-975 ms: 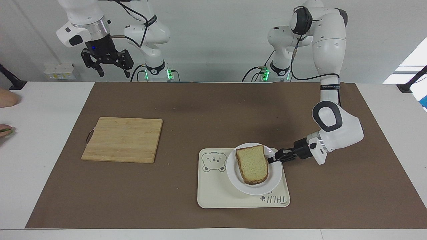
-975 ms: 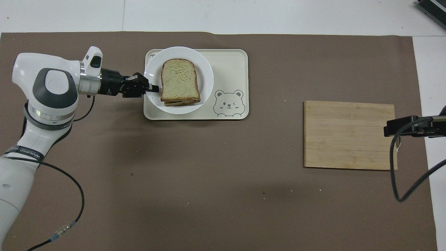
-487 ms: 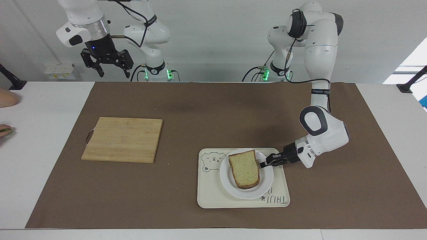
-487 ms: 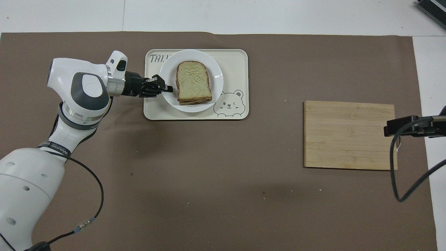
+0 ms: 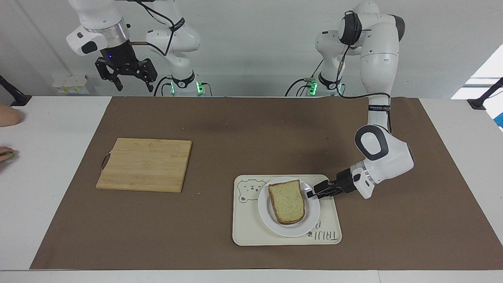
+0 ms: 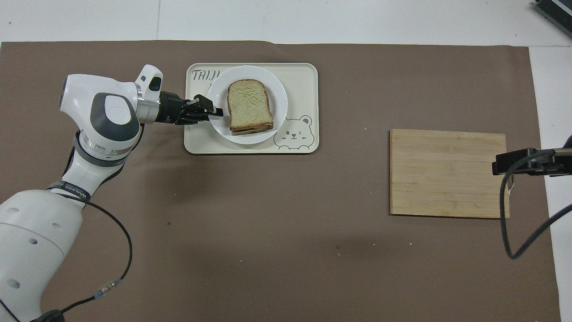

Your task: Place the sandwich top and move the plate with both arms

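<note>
The left gripper (image 5: 311,193) is seen at the rim of the plate (image 5: 310,220), its finger state not discernible. The sandwich top (image 5: 287,201) lies just beside it on the plate, which is set on the tray (image 5: 245,232). The right gripper (image 5: 129,80) is held raised, spread apart, waiting.

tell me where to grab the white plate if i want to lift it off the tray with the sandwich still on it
Probably the bare rim of the small round white plate, coming in low from the side. The stacked brown-crusted bread sandwich fills its middle, so only the thin edge is free. The rim toward the right arm's end sits well inside the cream rectangular bear tray, giving room; the left end effector is already at the other edge.
</note>
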`<state>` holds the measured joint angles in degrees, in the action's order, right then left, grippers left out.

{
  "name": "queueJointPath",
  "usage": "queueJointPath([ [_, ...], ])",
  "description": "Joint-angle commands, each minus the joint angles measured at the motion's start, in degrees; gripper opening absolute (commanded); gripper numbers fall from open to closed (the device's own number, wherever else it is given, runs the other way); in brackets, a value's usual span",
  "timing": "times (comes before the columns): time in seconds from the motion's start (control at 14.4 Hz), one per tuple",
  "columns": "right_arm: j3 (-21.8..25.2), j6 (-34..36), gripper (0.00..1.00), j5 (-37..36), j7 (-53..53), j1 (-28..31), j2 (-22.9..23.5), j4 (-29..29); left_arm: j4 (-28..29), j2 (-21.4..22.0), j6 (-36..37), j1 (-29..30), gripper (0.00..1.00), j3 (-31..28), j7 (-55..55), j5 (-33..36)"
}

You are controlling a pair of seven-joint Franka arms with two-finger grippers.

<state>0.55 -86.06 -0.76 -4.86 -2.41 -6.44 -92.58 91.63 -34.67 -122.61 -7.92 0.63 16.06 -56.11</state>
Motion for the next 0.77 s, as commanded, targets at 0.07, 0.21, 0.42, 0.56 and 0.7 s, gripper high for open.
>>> queueJointPath([
  [0.07, -0.28, 0.28, 1.00, -0.12, 1.34, 0.92, -0.06, 0.47, 0.91, 5.29, 3.33, 0.63, 1.00, -0.89, -1.20, 8.53],
  [0.21, -0.28, 0.28, 1.00, -0.12, 1.34, 0.92, -0.06, 0.47, 2.76, 8.46, 4.83, 0.71, 1.00, -0.98, -3.83, 13.55],
  [0.42, -0.28, 0.28, 1.00, -0.12, 1.34, 0.92, -0.06, 0.47, 3.11, 11.98, 7.20, 0.02, 1.00, -1.33, -9.01, 19.86],
  [0.56, -0.28, 0.28, 1.00, -0.12, 1.34, 0.92, -0.06, 0.47, 3.90, 14.70, 8.95, -0.34, 1.00, -1.24, -13.22, 31.98],
  [0.7, -0.28, 0.28, 1.00, -0.03, 1.34, 0.92, -0.06, 0.47, 3.82, 17.78, 12.21, -0.43, 1.00, -1.33, -16.05, 40.42],
])
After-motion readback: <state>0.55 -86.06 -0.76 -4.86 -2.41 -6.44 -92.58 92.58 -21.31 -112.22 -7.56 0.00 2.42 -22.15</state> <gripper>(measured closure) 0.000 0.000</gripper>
